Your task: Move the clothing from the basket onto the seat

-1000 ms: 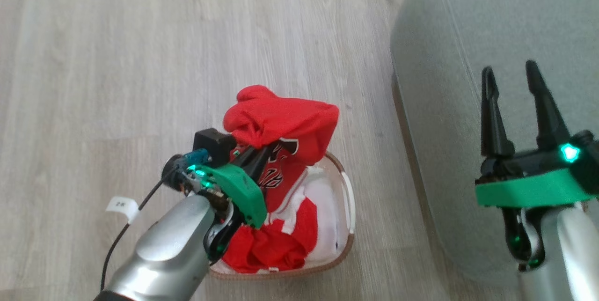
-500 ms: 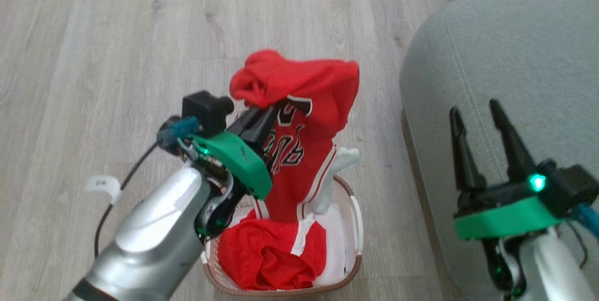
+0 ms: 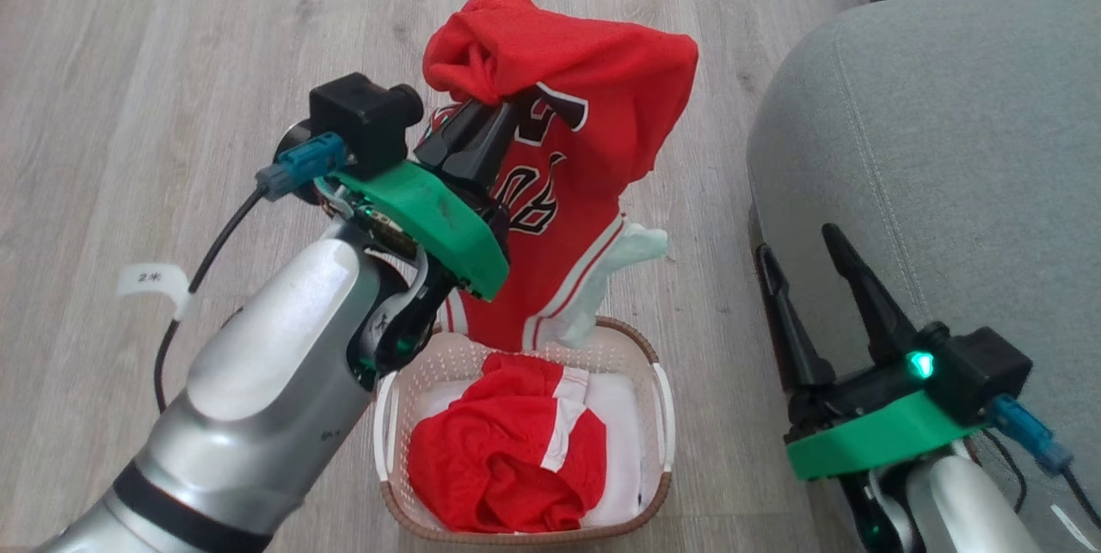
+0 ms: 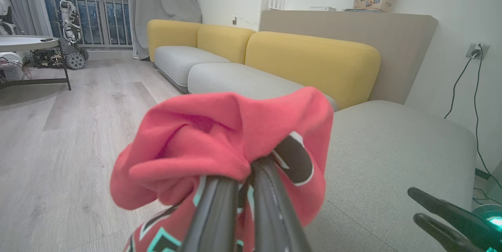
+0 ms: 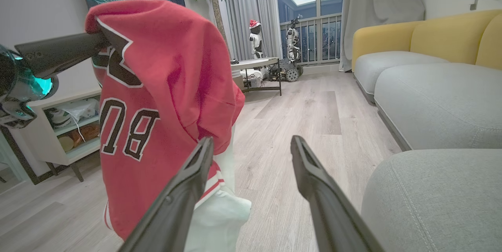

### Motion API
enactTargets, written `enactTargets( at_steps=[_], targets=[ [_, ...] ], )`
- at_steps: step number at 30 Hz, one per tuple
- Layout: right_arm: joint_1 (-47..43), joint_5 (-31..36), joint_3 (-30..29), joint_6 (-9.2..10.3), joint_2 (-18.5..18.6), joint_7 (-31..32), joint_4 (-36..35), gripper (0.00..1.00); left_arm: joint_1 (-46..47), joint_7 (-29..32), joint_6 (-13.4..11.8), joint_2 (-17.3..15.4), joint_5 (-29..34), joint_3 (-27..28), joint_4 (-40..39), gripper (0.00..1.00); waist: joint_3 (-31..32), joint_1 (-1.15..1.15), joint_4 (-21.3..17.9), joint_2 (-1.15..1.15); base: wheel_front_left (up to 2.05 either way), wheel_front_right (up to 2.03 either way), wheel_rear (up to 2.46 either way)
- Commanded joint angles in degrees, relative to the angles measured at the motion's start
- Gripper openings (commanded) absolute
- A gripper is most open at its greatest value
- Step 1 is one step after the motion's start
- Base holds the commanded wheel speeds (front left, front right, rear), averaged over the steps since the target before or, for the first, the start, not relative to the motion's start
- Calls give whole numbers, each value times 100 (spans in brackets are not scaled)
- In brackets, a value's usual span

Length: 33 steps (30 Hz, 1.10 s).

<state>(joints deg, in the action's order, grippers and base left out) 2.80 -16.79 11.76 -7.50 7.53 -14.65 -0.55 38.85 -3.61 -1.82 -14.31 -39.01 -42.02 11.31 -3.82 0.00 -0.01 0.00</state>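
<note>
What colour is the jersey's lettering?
Black, outlined white; the jersey shows best in right wrist view.

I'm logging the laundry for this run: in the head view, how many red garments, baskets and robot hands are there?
Red garments: 2 (red mesh jersey with black lettering, red mesh shorts with white bands)
Baskets: 1 (cream perforated plastic basket)
Hands: 2 (left hand, right hand)
Total: 5

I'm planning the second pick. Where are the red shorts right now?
In the head view the shorts lie bunched in the basket on the floor, low centre, below the hanging jersey and left of the seat.
</note>
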Motion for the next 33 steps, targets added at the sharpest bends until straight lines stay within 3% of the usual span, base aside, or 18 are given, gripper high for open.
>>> enactTargets(
  at_steps=[1, 8, 17, 33],
  targets=[
    [146, -49, 180, 1, 108, -35, -142, 100, 357, -16, -27, -167, -20, 248, -224, 0, 8, 0, -2, 0, 0, 0, 0],
    [254, -111, 455, 1, 273, -35, 10, 100, 326, -10, -32, -150, 3, 164, -280, 0, 6, 0, 22, 0, 0, 0, 0],
    [1049, -324, 1316, 1, 555, -35, 661, 100, 351, 39, 1, -61, 46, -17, -341, 0, -20, 0, 131, 0, 0, 0, 0],
    [2317, -718, 2320, 1, 479, -35, 2099, 100, 382, 148, 141, 161, 65, -402, -477, 0, -11, 0, 518, 0, 0, 0, 0]
  ],
)
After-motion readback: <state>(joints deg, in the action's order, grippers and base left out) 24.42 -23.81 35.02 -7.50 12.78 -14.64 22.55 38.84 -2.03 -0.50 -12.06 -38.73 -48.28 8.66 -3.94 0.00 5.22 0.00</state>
